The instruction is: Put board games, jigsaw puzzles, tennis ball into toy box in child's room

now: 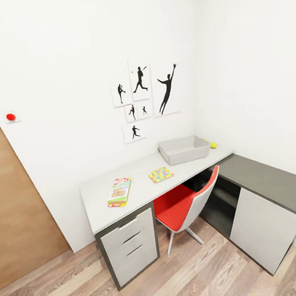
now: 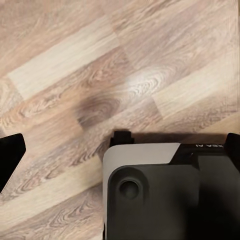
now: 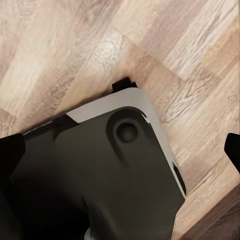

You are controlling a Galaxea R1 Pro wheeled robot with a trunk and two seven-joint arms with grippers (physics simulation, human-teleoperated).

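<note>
A white-walled room with a wood-plank floor (image 1: 191, 277) fills the head view, seen from above and a little way off. At the far left stands a brown wooden door panel (image 1: 11, 202), and beside it on the wall sits a small red button (image 1: 10, 117). Further right, a cluster of black sports-silhouette prints (image 1: 144, 97) hangs above the table (image 1: 98, 195), a pale-topped desk with a white three-drawer unit (image 1: 129, 243) under its left end. On the left part of the tabletop lies a board game (image 1: 120, 192), its printed cover facing up. To its right, well apart from it, lies one jigsaw puzzle (image 1: 160, 174), flat and multicoloured. Behind that, near the wall, stands the light grey toy box (image 1: 184, 149), and just beside its right end rests the tennis ball (image 1: 213, 145), outside the bin. A red chair (image 1: 185, 206) is pushed under the table's middle, and at the right a lower cabinet (image 1: 270, 198) with a dark grey top meets the desk at the corner. Both wrist views look down on the plank floor and the robot's grey and black base (image 2: 170, 195); dark shapes show at their edges, but whether either pincer is open or closed cannot be told.
</note>
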